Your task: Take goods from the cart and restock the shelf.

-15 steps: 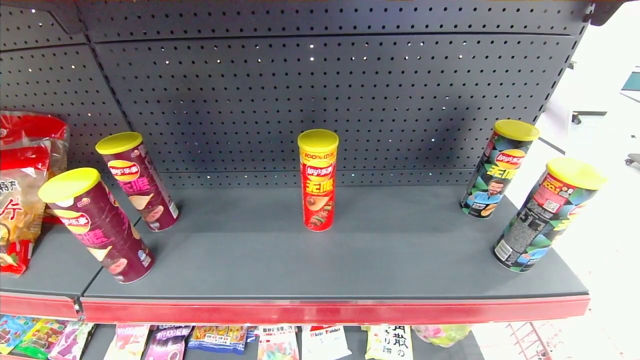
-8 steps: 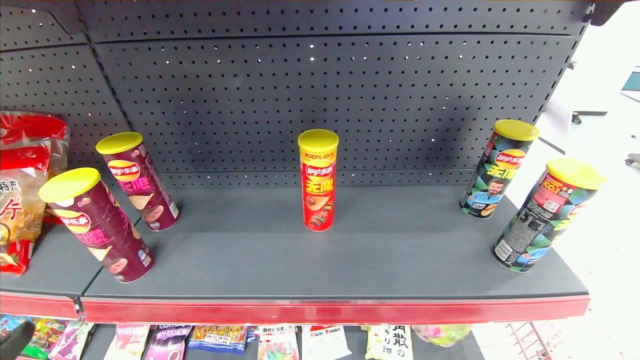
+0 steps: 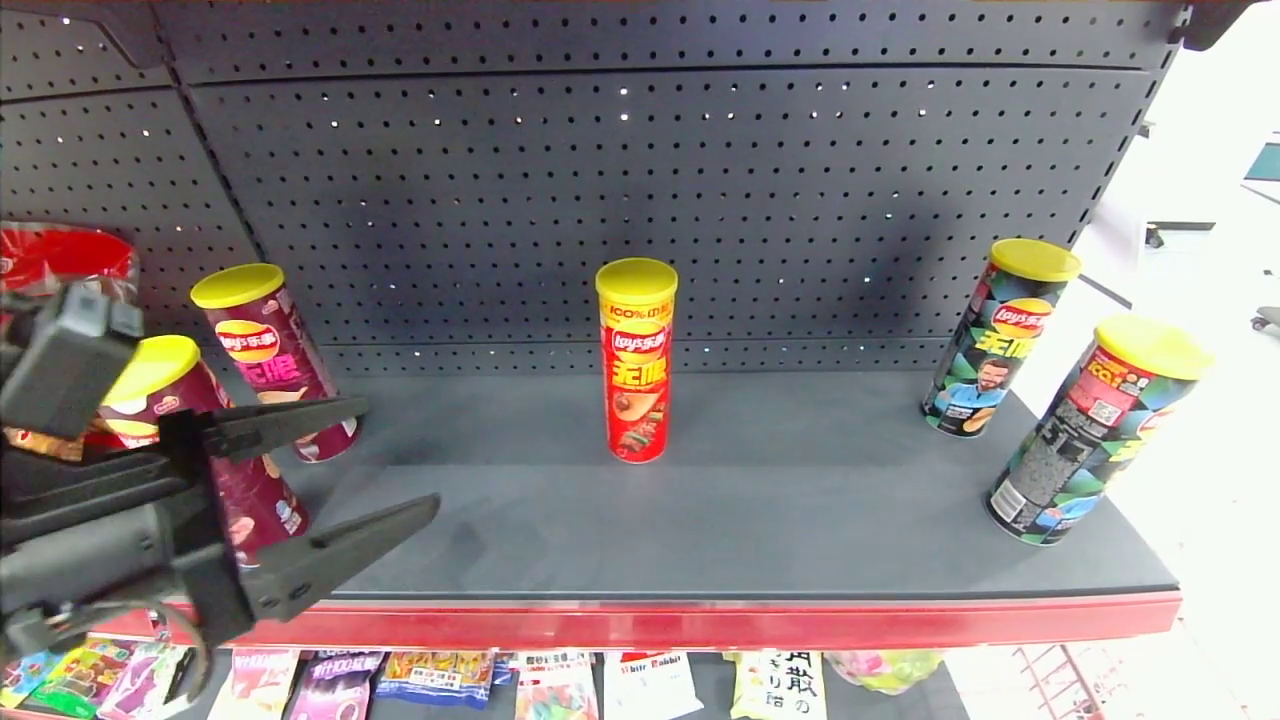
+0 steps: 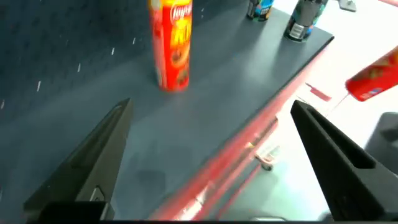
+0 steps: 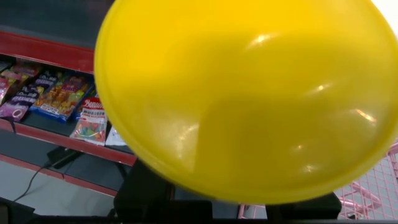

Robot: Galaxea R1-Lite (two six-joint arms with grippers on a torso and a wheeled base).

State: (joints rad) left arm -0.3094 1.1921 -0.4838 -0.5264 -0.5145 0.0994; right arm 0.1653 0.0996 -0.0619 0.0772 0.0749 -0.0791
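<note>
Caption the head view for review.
Open left gripper hovers before two maroon chip cans; red chip can stands centred on the shelf.

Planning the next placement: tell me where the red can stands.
Head view: the red can stands upright mid-shelf near the pegboard, apart from the purple cans on its left and the dark cans on its right.

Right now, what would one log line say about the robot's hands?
left hand: open, empty, at shelf left front | right hand: shut on yellow-lidded can | mid-shelf: red can upright
</note>
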